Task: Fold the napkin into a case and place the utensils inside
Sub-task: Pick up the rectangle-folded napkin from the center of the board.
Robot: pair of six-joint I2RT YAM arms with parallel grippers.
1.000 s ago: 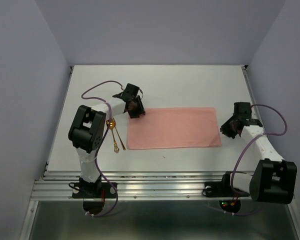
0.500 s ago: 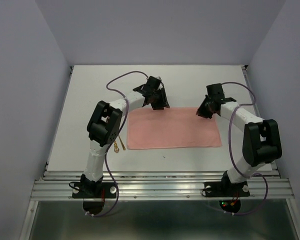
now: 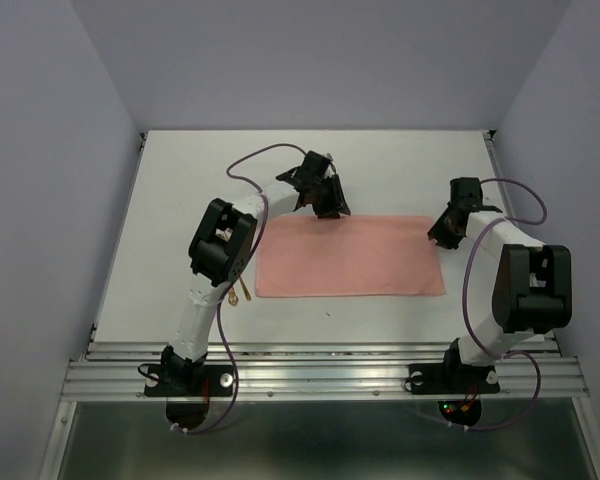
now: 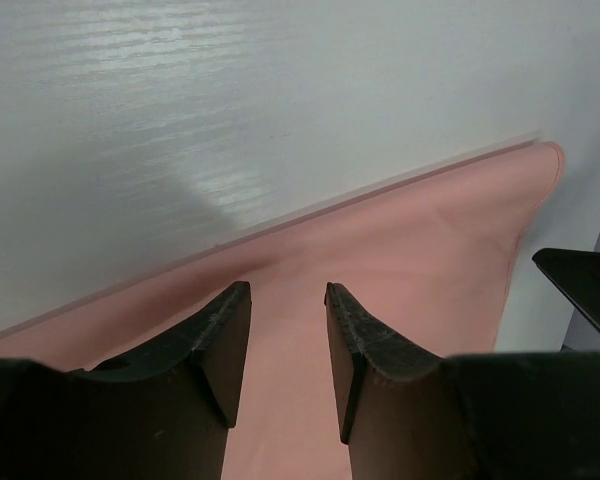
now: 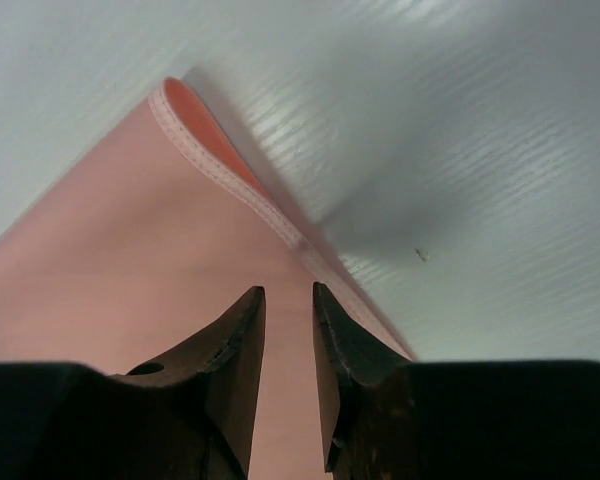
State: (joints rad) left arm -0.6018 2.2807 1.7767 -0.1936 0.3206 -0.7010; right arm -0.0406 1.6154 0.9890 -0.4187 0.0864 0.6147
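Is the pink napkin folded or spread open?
Folded, lying flat: the napkin is a wide rectangle, and the right wrist view shows a second layer under its hemmed corner.

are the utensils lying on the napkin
No, the utensils lie on the table just off the napkin, beside its left edge.
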